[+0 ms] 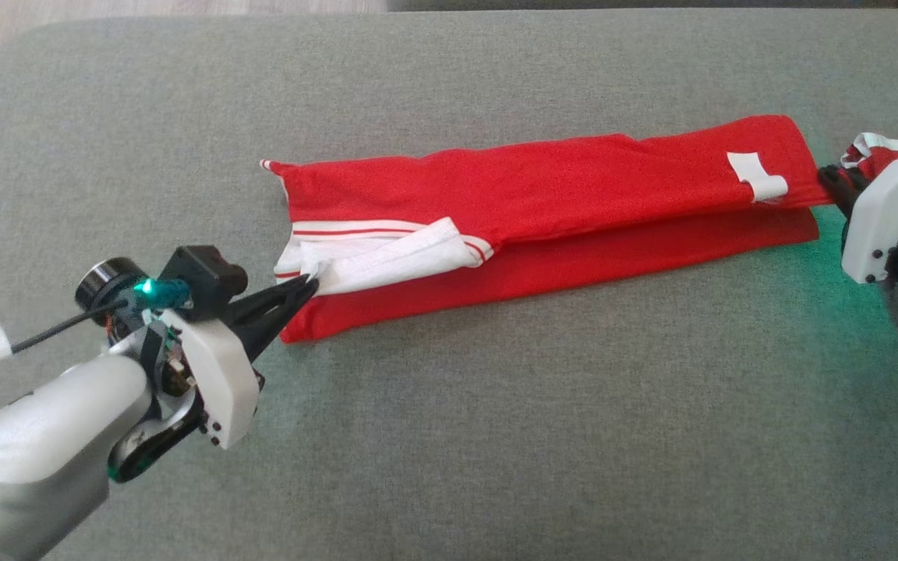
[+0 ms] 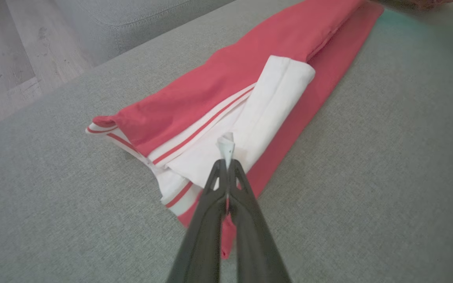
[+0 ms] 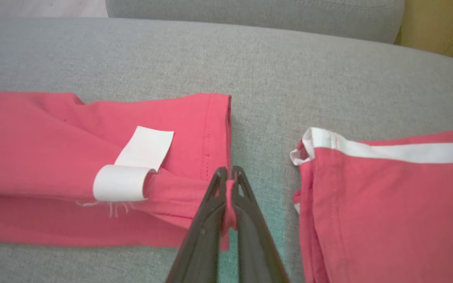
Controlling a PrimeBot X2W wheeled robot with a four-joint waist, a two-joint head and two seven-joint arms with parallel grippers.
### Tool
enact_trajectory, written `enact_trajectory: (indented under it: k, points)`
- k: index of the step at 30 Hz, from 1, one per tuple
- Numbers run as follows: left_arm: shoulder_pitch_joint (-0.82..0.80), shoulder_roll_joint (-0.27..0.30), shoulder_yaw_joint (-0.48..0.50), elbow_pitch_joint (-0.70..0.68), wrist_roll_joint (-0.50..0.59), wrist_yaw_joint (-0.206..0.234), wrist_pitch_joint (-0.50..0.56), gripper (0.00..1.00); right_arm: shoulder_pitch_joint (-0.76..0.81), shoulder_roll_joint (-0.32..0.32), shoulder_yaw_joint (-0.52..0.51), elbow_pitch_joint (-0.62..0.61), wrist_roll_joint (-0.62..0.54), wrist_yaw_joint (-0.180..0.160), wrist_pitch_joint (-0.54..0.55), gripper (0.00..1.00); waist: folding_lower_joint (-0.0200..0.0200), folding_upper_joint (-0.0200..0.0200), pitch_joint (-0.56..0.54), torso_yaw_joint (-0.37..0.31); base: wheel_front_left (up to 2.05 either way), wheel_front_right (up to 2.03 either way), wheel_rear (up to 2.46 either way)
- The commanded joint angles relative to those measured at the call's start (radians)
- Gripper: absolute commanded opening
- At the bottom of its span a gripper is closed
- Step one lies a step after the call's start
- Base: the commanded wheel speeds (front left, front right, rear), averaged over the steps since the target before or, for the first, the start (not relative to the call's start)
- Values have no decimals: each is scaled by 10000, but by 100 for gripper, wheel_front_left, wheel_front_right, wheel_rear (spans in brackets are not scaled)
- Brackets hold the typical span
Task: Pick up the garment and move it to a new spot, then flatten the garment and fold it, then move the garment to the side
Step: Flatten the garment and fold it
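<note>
Surface: You see a grey woven sofa seat under the garment, tinted green beside the garment's hem end.
Room: Pale wood floor lies beyond the seat's edge, past the garment's trimmed end. A grey cushion runs behind the garment, with something yellow past it.
Garment: The red garment lies folded into a long strip across the middle of the seat, with white, red-striped trim at one end.
Label: A white tag curls over the fold near the garment's hem. You cannot make out any writing on it.
Left end effector: fingers together, clamped on the white fabric at the garment's trimmed end.
Right end effector: fingers together, pinching the red corner at the garment's hem end.
Second red piece: white-banded, just beside the garment's hem end, not touching it.
</note>
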Motion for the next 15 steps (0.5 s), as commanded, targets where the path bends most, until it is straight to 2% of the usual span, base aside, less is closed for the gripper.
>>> enact_trajectory:
  k: [1,12,13,14,15]
  points:
    - [-370,445,403,-147,168,141,47,0,165,-358,143,-289,171,-9,135,0,1,-1,11,-16,0,0,0]
    - [-387,78,204,360,320,263,289,0,293,-627,1050,-765,832,-9,1361,0,1,-1,49,-175,0,0,0]
    - [-412,36,221,413,360,319,237,13,287,-624,1024,-735,898,-9,1361,23,1,-1,33,-189,0,0,0]
    - [-450,-16,273,463,425,413,107,49,288,-576,948,-689,1014,-9,1360,100,1,-1,-5,-202,0,0,0]
    - [-474,-77,339,521,468,528,-33,100,279,-518,887,-690,1114,-9,1342,100,1,-1,-43,-212,0,0,0]
